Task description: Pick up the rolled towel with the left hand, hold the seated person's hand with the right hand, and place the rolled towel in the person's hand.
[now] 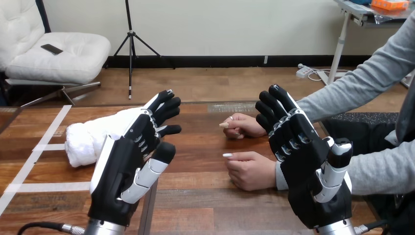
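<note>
The white rolled terry-cloth towel (85, 139) lay on the left part of the brown wooden tabletop (205, 200), its length running left to right, next to strips of white tape (49, 147). I judged it light, soft and easily squashed, with a nap rough enough not to slip. It was nothing breakable, though it was likely to unroll if I took it by a loose edge or one end. The best hold looked to be round its middle, fingers over the far side and thumb on the near side, squeezing enough to keep the roll together.

My left hand (125, 169) was raised just right of the towel, spread wide with fingers straight and holding nothing. Its fingertips crossed the towel's right end in my view, but they did not touch it.

Further right, the person's far hand (242, 125) and the person's near hand (252, 171) rested on the tabletop, both loosely curled.

My right hand (308, 169) stood beside them, fingers straight and empty, in front of the near wrist without gripping it.
</note>
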Available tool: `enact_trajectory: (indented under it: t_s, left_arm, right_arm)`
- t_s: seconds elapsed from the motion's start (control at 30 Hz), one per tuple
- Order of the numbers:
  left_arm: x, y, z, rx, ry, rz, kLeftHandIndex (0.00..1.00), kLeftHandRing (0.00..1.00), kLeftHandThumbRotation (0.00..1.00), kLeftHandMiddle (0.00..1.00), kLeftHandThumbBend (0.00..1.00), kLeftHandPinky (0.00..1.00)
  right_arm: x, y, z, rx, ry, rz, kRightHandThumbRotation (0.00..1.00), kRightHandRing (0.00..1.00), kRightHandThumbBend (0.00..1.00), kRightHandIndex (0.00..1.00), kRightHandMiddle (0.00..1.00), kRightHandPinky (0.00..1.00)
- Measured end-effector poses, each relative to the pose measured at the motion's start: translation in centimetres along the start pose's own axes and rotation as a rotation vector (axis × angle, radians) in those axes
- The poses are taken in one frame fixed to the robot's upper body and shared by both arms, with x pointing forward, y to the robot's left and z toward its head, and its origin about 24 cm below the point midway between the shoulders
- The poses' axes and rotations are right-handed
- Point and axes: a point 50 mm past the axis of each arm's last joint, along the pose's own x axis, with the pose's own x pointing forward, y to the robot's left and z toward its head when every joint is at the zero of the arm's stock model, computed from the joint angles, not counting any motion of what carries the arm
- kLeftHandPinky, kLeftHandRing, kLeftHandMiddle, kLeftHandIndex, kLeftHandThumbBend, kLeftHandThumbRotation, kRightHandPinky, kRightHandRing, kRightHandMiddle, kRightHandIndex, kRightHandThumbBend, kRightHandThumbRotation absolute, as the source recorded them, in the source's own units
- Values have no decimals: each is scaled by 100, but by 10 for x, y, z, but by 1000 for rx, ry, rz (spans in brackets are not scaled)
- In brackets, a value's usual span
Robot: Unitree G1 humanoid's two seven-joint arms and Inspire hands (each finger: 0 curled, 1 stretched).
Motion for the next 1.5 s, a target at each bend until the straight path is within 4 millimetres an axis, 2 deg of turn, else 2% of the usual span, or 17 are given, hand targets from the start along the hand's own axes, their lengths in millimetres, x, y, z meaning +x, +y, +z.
enact_trajectory:
  t_s: [0.4,0.57,0.83,0.97,1.5]
  left_arm:
    - [7,15,-10,78,24,-21,87,89,71,90,83,80]
    - [13,25,-13,154,34,-43,87,88,73,89,87,78]
    - [26,42,-15,250,38,-54,88,89,72,90,90,83]
    - [33,49,-14,284,35,-56,88,88,71,90,90,82]
    - [65,73,-17,407,44,-86,90,85,67,89,78,76]
  right_arm:
    - [0,0,-1,-1,2,0,100,94,98,92,93,97]
    - [1,0,-2,0,3,0,100,94,98,92,93,96]
    - [1,-1,-3,0,4,0,100,94,99,91,93,94]
    - [1,-1,-3,-1,3,0,100,94,98,92,93,94]
    - [0,-1,-5,-1,11,-6,100,94,98,91,93,95]
